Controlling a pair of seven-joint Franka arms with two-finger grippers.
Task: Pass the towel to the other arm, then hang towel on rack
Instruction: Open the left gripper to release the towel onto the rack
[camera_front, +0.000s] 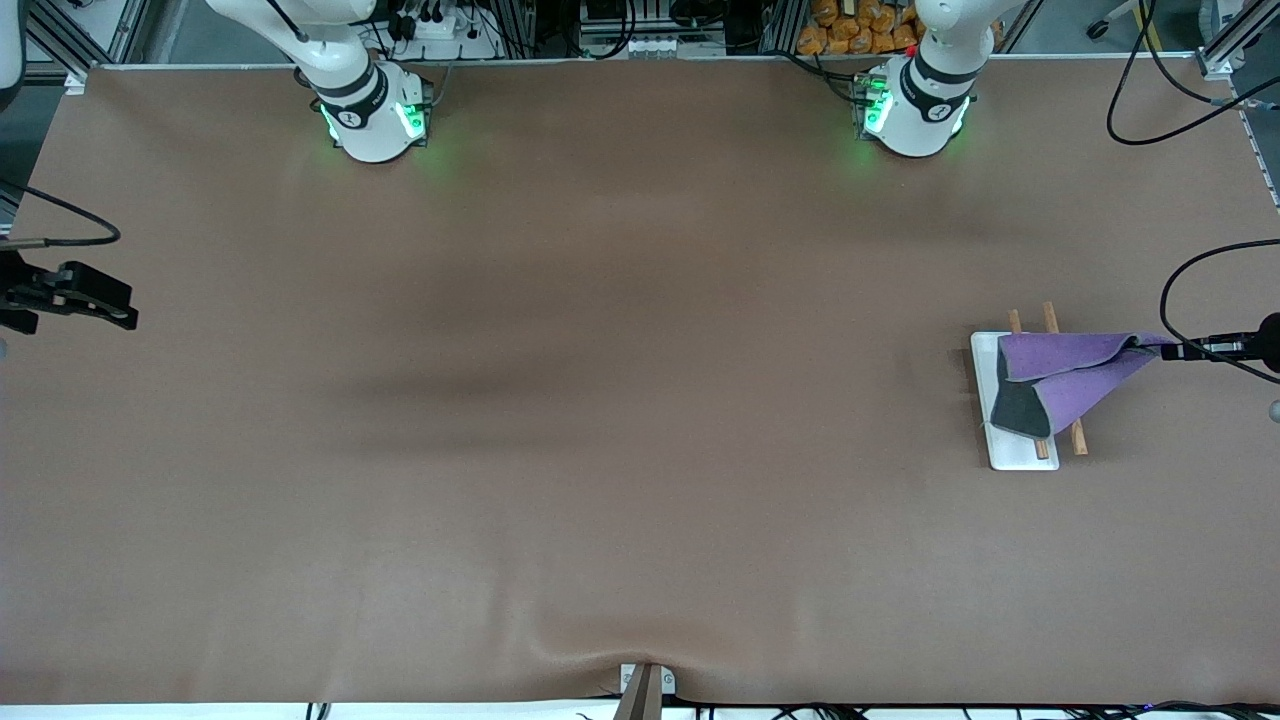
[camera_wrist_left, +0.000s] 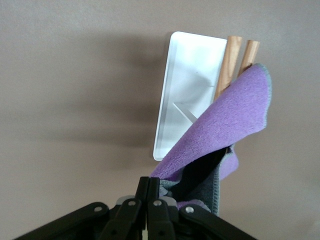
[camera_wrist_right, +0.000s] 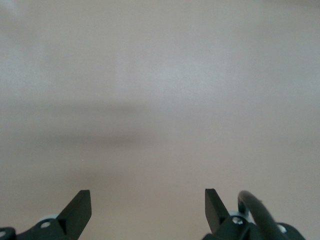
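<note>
The purple towel (camera_front: 1075, 372) with its dark grey reverse lies draped over the rack's two wooden rods (camera_front: 1048, 318). The rack's white base (camera_front: 985, 380) stands at the left arm's end of the table. My left gripper (camera_front: 1168, 350) is shut on one corner of the towel and holds it stretched out beside the rack, above the table. In the left wrist view the shut gripper (camera_wrist_left: 152, 186) pinches the towel (camera_wrist_left: 225, 120) above the rods (camera_wrist_left: 228, 62) and the base (camera_wrist_left: 187, 75). My right gripper (camera_front: 112, 306) waits open and empty over the right arm's end of the table; it also shows in the right wrist view (camera_wrist_right: 147, 204).
The brown table cover (camera_front: 620, 400) is bare between the two arms. Black cables (camera_front: 1190, 290) hang near the left gripper at the table's edge. A small metal bracket (camera_front: 645, 685) sits at the edge nearest the front camera.
</note>
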